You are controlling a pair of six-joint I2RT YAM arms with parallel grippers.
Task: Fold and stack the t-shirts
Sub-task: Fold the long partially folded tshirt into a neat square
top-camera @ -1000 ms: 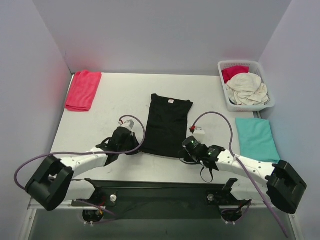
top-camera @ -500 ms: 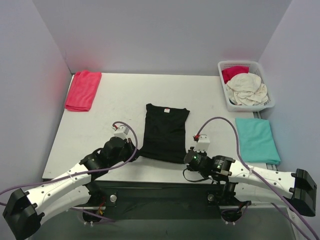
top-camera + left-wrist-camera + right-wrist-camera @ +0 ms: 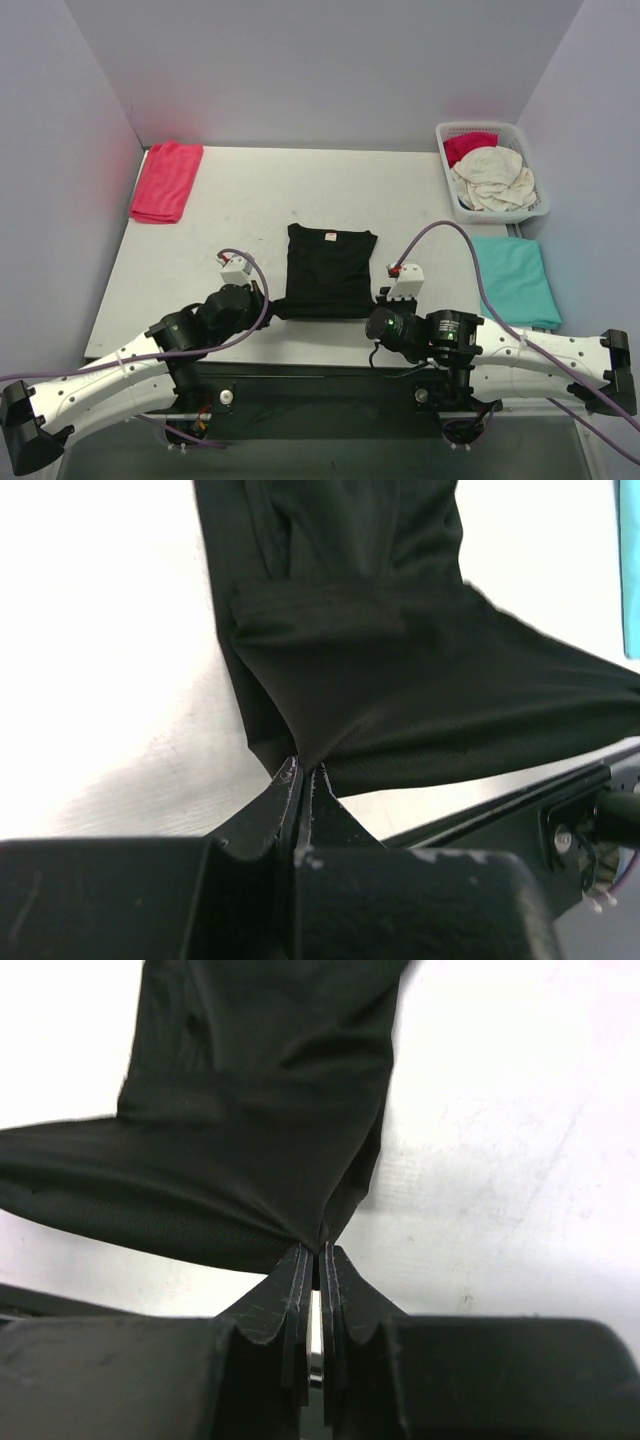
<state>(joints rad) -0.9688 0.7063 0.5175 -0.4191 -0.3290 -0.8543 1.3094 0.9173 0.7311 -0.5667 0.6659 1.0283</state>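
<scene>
The left end effector [image 3: 303,773] and right end effector [image 3: 320,1250], pinching the black t-shirt [image 3: 328,270], have dragged it nearer.

1. The right gripper [image 3: 318,1252] has its jaws pinched together on a corner of the black t-shirt [image 3: 250,1110].
2. The cloth fans out taut from the pinch, stretching leftward.
3. Its far part lies on the white table [image 3: 500,1110].
</scene>
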